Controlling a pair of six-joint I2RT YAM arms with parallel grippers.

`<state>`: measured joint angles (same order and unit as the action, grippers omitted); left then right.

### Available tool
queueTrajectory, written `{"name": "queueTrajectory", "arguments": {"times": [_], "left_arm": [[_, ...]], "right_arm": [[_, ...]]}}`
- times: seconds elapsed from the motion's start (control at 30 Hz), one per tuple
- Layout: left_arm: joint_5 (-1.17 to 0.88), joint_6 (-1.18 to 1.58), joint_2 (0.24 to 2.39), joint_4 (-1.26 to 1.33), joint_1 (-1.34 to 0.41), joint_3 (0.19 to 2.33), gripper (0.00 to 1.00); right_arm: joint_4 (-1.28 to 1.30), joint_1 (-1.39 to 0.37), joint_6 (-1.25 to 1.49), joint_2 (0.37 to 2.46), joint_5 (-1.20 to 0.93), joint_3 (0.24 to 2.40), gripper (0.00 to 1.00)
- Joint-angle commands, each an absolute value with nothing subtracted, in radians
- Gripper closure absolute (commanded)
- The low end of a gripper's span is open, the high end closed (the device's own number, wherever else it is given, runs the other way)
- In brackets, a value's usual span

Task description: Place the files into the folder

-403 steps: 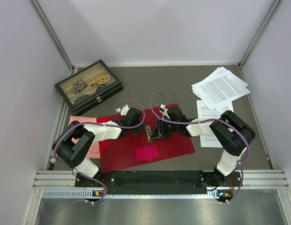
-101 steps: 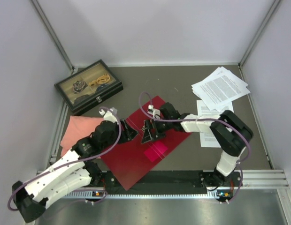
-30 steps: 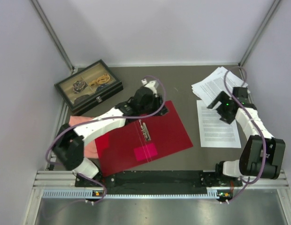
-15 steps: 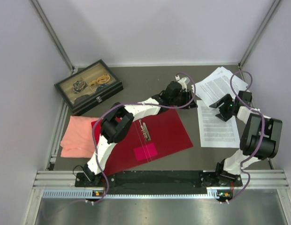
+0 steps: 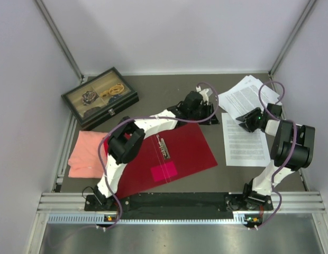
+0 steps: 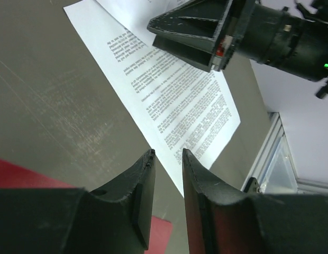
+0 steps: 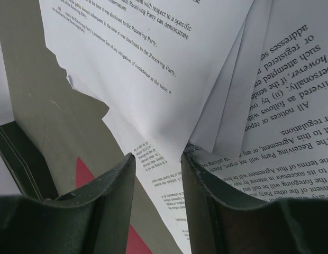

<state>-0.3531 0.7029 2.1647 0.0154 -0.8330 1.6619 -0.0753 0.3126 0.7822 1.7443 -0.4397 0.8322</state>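
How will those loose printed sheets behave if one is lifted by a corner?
Likely floppy: the printed sheets look like thin single papers. Probably light, and apt to slide apart or drag neighbours along, since they lie fanned, overlapping and unclipped.

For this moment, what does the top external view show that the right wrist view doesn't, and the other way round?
Top external only: the open red folder laid out, with its metal clip and pink sticker, the salmon cloth and the glass-lidded box. Right wrist only: readable print on the files, and the right gripper with its jaws apart over overlapping sheet corners. Both: the printed sheets, the grey table, and some red of the folder.
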Motion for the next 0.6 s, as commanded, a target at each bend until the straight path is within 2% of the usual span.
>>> {"name": "queueTrajectory", "arguments": {"times": [0.0, 0.2, 0.23, 0.3, 0.33, 0.4, 0.5, 0.57], "left_arm": [[-0.391, 0.68, 2.004, 0.005, -0.831, 1.617, 0.68], [-0.396, 0.669, 1.885, -0.035, -0.831, 1.528, 0.68], [-0.394, 0.669, 1.87, -0.037, -0.83, 1.514, 0.68], [-0.387, 0.667, 1.824, -0.044, -0.831, 1.47, 0.68], [-0.385, 0.666, 1.809, -0.048, -0.83, 1.454, 0.68], [-0.376, 0.666, 1.767, -0.054, -0.831, 1.405, 0.68], [-0.367, 0.669, 1.714, -0.058, -0.83, 1.345, 0.68], [-0.345, 0.663, 1.677, -0.072, -0.83, 1.312, 0.68]], "right_arm": [[-0.124, 0.319, 0.808, 1.772, -0.373, 0.812, 0.61], [-0.207, 0.319, 0.838, 1.782, -0.393, 0.775, 0.71], [-0.244, 0.319, 0.848, 1.784, -0.399, 0.772, 0.77], [-0.284, 0.319, 0.85, 1.787, -0.426, 0.767, 0.83], [-0.302, 0.319, 0.85, 1.787, -0.448, 0.767, 0.92], [-0.337, 0.319, 0.85, 1.781, -0.474, 0.778, 1.0], [-0.322, 0.319, 0.831, 1.741, -0.528, 0.811, 1.0], [-0.226, 0.319, 0.804, 1.714, -0.537, 0.839, 1.0]]}}
